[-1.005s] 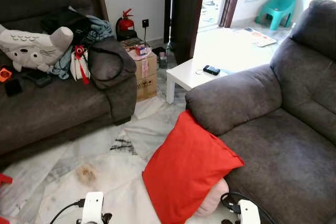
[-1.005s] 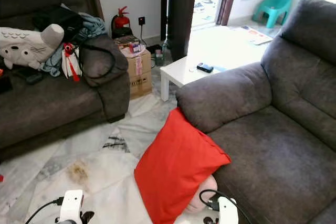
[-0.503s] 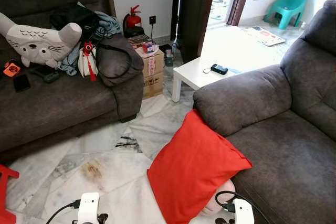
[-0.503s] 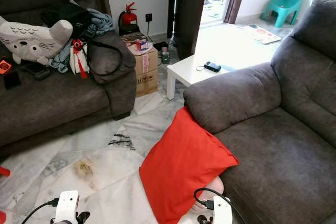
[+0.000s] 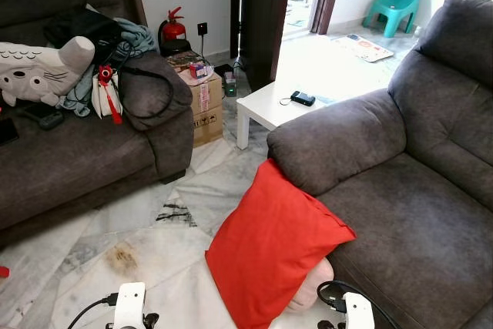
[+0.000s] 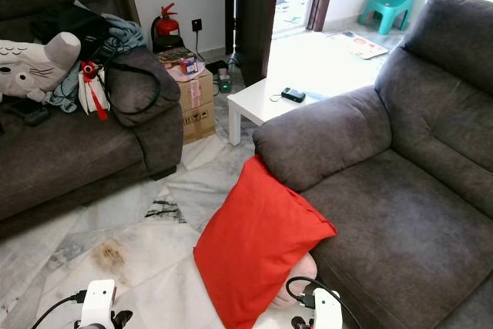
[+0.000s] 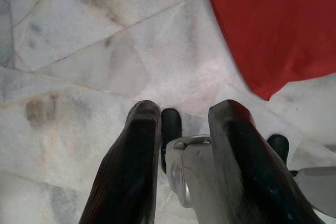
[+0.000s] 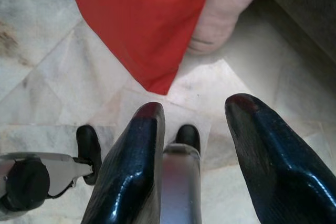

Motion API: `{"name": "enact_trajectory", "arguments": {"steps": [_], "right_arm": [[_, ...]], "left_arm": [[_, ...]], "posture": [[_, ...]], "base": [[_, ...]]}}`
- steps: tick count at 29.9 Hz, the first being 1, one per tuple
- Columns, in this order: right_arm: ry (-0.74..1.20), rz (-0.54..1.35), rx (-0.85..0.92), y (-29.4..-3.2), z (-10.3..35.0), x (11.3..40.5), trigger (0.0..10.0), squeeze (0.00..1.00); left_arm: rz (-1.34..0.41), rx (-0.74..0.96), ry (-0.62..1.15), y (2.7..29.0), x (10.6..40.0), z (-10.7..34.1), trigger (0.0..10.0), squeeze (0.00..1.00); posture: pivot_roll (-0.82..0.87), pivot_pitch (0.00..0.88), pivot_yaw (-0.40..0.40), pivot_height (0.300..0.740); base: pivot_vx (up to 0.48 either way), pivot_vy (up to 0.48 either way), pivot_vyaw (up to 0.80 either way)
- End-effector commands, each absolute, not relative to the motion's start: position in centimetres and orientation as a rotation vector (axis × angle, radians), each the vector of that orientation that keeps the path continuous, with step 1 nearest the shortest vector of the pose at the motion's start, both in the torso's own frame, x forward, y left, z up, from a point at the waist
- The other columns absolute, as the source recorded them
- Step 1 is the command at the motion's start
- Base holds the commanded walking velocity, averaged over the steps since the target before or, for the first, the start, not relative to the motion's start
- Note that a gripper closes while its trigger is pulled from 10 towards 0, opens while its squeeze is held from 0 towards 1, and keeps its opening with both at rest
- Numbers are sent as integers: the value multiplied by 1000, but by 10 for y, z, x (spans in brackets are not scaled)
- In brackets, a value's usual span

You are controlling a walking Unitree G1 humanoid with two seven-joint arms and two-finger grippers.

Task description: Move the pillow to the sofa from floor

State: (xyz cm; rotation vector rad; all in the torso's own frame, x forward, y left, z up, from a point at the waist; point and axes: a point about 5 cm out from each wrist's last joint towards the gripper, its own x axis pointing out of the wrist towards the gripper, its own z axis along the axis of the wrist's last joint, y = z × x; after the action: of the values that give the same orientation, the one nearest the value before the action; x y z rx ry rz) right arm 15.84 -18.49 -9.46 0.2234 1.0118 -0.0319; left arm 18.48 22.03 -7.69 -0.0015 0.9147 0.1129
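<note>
A red pillow stands tilted on the marble floor, leaning against the front corner of the grey sofa on my right, just under its armrest. A pale pink cushion is tucked behind the pillow's lower edge. My left gripper hangs open over the floor tiles, with the red pillow's corner a short way ahead of it. My right gripper is open too, high above the floor, and the pillow's bottom corner and the pink cushion lie below and beyond its fingertips. Neither gripper holds anything.
A second dark sofa on the left carries a grey plush toy, bags and clothes. Behind are a cardboard box, a fire extinguisher and a low white table with a small black device. A brown stain marks the floor.
The whole picture has shifted as the camera moved. The red pillow still leans in the same spot against the sofa, and both grippers stay high and open.
</note>
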Motion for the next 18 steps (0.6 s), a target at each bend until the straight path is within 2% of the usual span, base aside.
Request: {"name": "enact_trajectory", "arguments": {"steps": [1, 6, 18], "right_arm": [[999, -54, 239, -187, -94, 160, 10000, 0], [995, -48, 248, -186, -94, 160, 10000, 0], [998, -57, 244, -186, -94, 160, 10000, 0]], "left_arm": [[126, -12, 918, 222, 183, -77, 10000, 0], [125, -13, 918, 221, 183, -77, 10000, 0], [124, -13, 923, 221, 182, -78, 10000, 0]], "posture": [[64, 0, -47, 740], [63, 0, -46, 740], [62, 0, -46, 740]], "base": [[274, 0, -444], [274, 0, -714], [279, 0, 0]]}}
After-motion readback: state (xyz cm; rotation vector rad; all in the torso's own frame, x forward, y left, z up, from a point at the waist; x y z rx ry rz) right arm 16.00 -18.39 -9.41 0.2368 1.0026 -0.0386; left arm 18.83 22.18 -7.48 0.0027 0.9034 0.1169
